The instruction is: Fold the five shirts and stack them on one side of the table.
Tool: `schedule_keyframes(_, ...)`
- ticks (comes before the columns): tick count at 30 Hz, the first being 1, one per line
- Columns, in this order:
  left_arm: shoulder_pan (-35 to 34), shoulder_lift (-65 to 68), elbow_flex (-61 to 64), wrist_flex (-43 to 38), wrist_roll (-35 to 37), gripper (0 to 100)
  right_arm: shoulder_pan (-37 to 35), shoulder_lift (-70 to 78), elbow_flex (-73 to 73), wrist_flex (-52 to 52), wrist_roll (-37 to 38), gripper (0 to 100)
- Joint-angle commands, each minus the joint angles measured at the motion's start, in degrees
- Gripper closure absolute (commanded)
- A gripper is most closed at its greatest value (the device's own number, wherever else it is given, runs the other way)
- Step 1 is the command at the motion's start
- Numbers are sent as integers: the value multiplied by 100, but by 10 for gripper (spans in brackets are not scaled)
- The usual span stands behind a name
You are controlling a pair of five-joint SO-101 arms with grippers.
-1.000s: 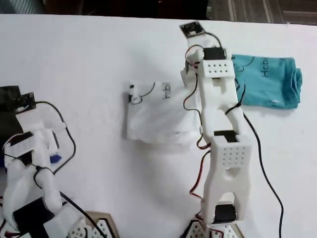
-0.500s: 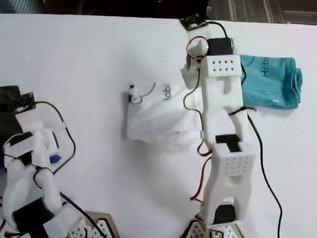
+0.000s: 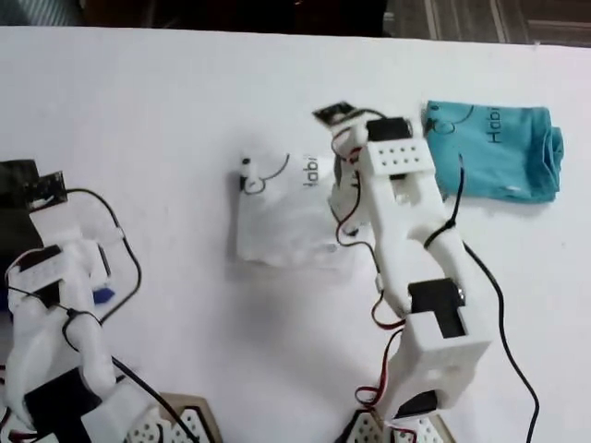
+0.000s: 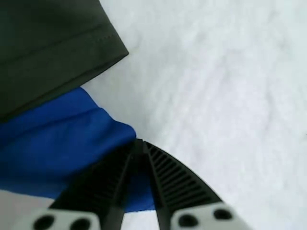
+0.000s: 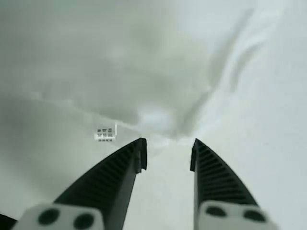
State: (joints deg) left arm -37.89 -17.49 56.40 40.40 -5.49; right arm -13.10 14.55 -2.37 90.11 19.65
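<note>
Right jaws apart over white shirt (image 3: 277, 231), left jaws together; white table (image 3: 138, 111), dark room (image 3: 231, 13) beyond.

High cam: fixed overhead, looking down on the table (image 3: 138, 101). Left wrist cam: close, looking past left pincer (image 4: 140, 143) at blue shirt (image 4: 48, 143). Right wrist cam: very close on white shirt (image 3: 286, 226), shared with high cam.

Dark lettering marks the teal shirt (image 3: 494, 152) and the white shirt (image 3: 286, 221), partly hidden; a tag (image 5: 105, 133) bears illegible print.
</note>
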Motion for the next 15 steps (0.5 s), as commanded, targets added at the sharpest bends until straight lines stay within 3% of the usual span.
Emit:
schedule_keyframes(1,-9,-9,-92,-88,70,973,4,-382,360,-409,35,841)
schedule_keyframes(15,-9,-9,-92,-88,70,973,4,-374,1178,-1182,62,840)
